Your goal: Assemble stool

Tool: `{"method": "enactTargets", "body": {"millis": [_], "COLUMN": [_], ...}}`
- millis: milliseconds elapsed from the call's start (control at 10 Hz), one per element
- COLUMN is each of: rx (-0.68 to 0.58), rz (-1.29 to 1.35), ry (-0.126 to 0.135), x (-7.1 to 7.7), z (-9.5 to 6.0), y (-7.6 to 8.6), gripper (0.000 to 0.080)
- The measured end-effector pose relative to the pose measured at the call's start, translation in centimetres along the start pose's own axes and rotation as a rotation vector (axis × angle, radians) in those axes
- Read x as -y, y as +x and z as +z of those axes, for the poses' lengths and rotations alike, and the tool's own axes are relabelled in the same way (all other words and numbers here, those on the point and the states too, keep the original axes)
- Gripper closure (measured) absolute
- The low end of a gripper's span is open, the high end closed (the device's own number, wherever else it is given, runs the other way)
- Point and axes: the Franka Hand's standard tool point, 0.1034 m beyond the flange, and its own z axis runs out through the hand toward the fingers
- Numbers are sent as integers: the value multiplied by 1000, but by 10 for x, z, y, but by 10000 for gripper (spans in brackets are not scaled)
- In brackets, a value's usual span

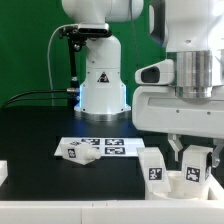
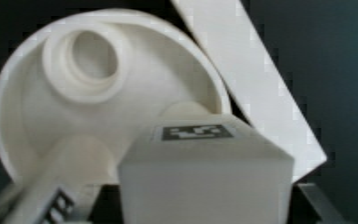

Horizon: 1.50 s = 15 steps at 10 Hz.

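In the wrist view the round white seat point(image 2: 51, 110) lies flat, with an open socket point(image 2: 96, 55) in it. A chunky white leg point(image 2: 202, 165) with a tag on its end stands over the seat, and my gripper point(image 2: 202, 212) is shut on it, a dark finger point(image 2: 329, 200) showing beside it. In the exterior view the gripper point(image 1: 193, 158) holds that leg point(image 1: 196, 172) upright over the seat point(image 1: 176, 186) at the front right. A second tagged leg point(image 1: 152, 166) stands on the seat beside it. A third leg point(image 1: 76, 150) lies on the table.
The marker board point(image 1: 108, 147) lies mid-table in front of the robot base point(image 1: 102, 85). A white block point(image 1: 3, 172) sits at the exterior view's left edge. A flat white strip point(image 2: 247, 70) runs diagonally past the seat in the wrist view.
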Motion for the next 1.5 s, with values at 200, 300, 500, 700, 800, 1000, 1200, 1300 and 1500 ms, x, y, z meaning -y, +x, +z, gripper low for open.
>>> {"method": "enactTargets", "body": {"millis": [200,300,500,700,800,1000,1200,1300,1500], "rx": [1,-1,5,14,19,48,58,69,66], "rz": [249,445,602,719,784,1097,1250,1266,1207], "ry": [3,12,22,25,30,55,71,71,72], "x": [2,3,3,4,4,6,7,8,8], "z": [0,0,1,1,1,2,3,3,3], "y": [-2,-3,-5,-5,-6,-8,-10,-11,-12], "gripper": [465,465,465,465,465,465,465,391,257]}}
